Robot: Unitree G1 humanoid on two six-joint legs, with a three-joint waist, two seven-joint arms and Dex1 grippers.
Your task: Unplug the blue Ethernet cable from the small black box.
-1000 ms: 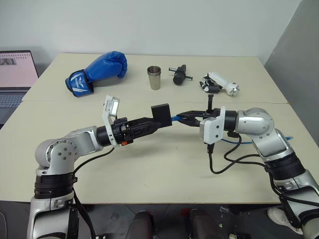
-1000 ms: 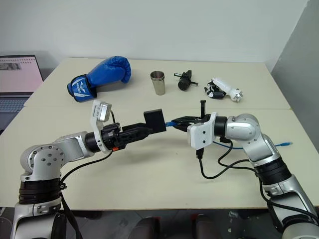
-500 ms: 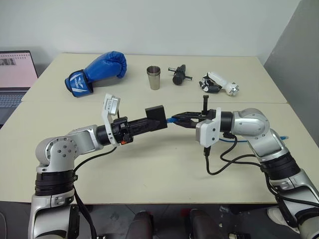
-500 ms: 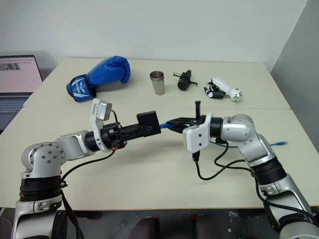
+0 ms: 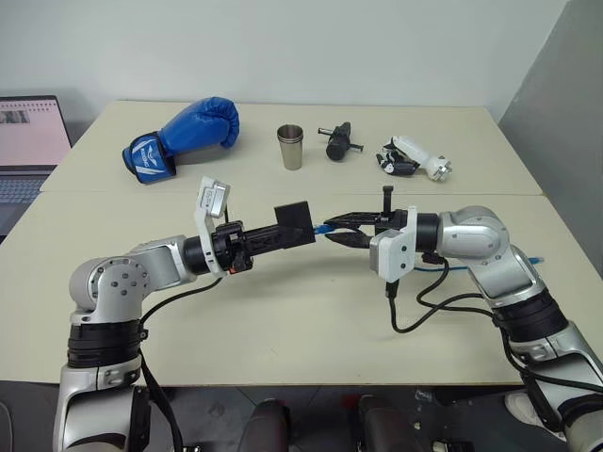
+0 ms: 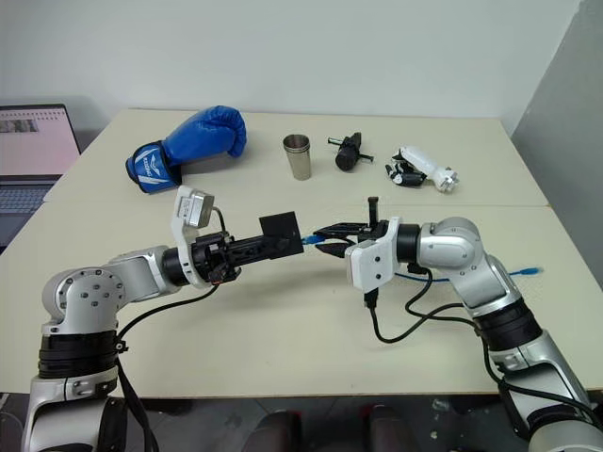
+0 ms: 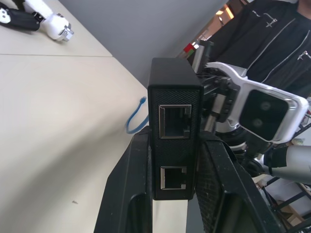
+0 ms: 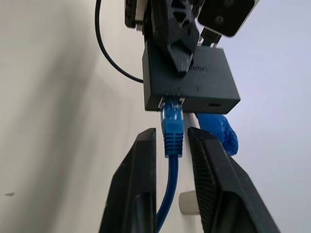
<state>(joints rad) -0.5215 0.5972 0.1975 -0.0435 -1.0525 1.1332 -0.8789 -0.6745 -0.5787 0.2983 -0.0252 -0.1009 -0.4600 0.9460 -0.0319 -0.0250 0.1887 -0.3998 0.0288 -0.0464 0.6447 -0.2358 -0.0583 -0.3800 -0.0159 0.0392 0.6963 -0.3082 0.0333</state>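
Observation:
The small black box (image 5: pixel 294 217) is held in the air over the table's middle, with my left gripper (image 5: pixel 294 232) shut on it from the left. In the left wrist view the box (image 7: pixel 175 121) sits between my fingers (image 7: pixel 129 194), with two empty ports facing the camera. The blue Ethernet cable (image 8: pixel 172 128) is plugged into the box's (image 8: pixel 189 82) other side. My right gripper (image 5: pixel 332 229) is open, one finger on each side of the plug and a little apart from it. The rest of the cable (image 5: pixel 443 268) trails right across the table.
Along the far edge lie a blue boxing glove (image 5: pixel 184 137), a metal cup (image 5: pixel 292 146), a black cylindrical tool (image 5: pixel 339 141) and a white-and-black device (image 5: pixel 415 157). A laptop (image 5: pixel 28 141) stands at far left. Black cables (image 5: pixel 433 306) hang under my right arm.
My right gripper's fingers have parted from their shut hold on the plug. The left gripper has just closed on the box, and both arms have barely moved.

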